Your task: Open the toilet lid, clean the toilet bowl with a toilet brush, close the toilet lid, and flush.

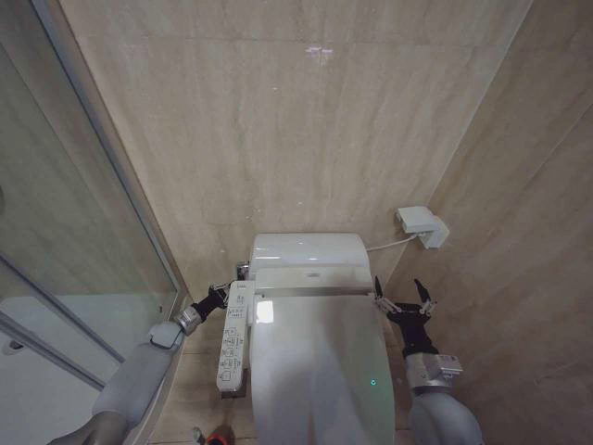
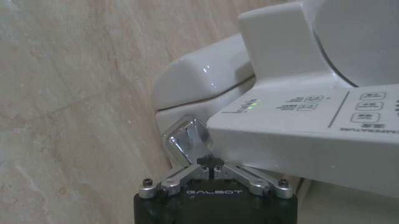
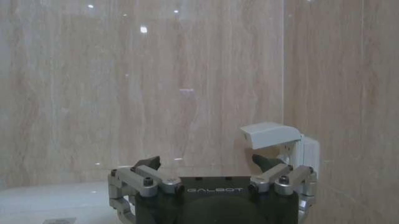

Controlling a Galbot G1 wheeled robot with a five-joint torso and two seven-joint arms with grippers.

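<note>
The toilet lid (image 1: 320, 371) lies shut over the bowl, filling the head view from the centre down toward 6 o'clock, its glossy white face carrying a small green light spot. Behind it, toward 12 o'clock, sits the white rear housing (image 1: 309, 261) of the toilet. With the lid down, the step in hand looks to be the flush.

The left pincer (image 1: 226, 293) is at 9 o'clock of the housing, at the far end of the button-panel strip (image 1: 233, 338). In the left wrist view the left pincer (image 2: 212, 169) has its fingers drawn together, tips at the chrome flush lever (image 2: 186, 143) that juts from the toilet's side under the strip's corner; whether they press it or only touch I cannot tell. To flush well, I judge the closed tips should push squarely on the flat of the lever, keeping clear of the strip's buttons just above, and press fully.

The right pincer (image 1: 402, 298) hangs at 3 o'clock of the lid's hinge end, spread wide and empty, just beside the toilet. In its own wrist view the right pincer (image 3: 213, 164) faces the tiled wall and a white wall socket box (image 3: 281, 142).

The bowl's contents are hidden under the lid. At 6 o'clock, by the strip's near end, a red cup holder (image 1: 216, 437) peeks in; what it holds I cannot tell.
</note>
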